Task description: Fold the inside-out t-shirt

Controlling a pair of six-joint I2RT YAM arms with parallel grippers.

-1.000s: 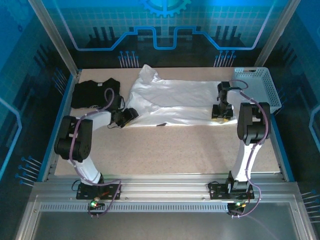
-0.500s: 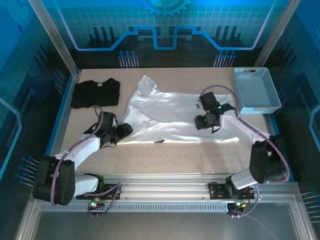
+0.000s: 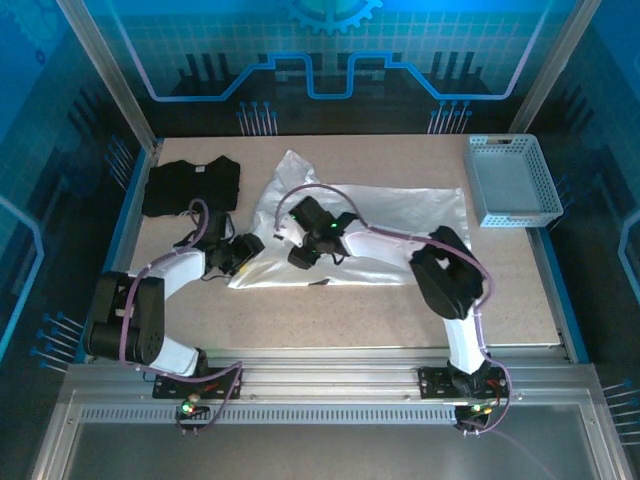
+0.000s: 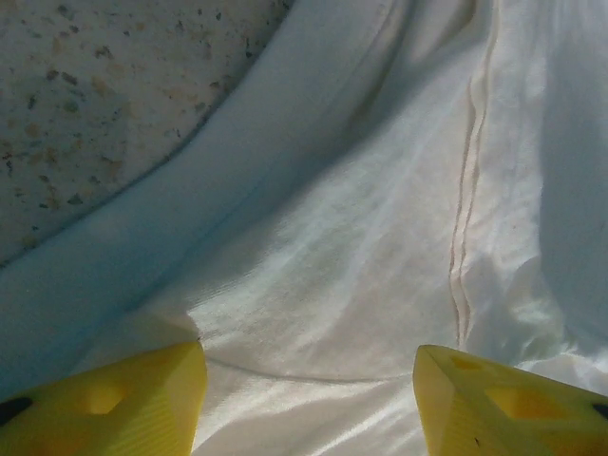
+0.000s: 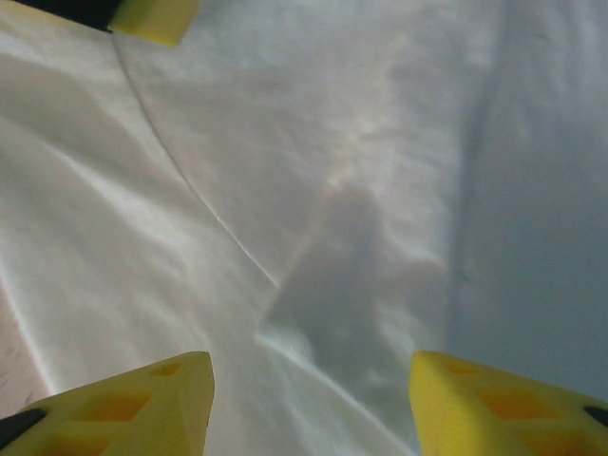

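On the table [image 3: 350,310], inside-out t-shirt [image 3: 400,215] beneath left tool [image 3: 254,245] and right tool [image 3: 298,257], both released.

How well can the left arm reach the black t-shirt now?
Probably yes: the left arm's open jaws sit at the white t-shirt's left edge, the black t-shirt lies just beyond, with nothing between.

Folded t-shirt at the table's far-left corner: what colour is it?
Black; the folded t-shirt shows best from top external.

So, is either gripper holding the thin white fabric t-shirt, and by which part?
Nothing is held. The left gripper and the right gripper both stand open over the thin white fabric t-shirt; no cloth is pinched.
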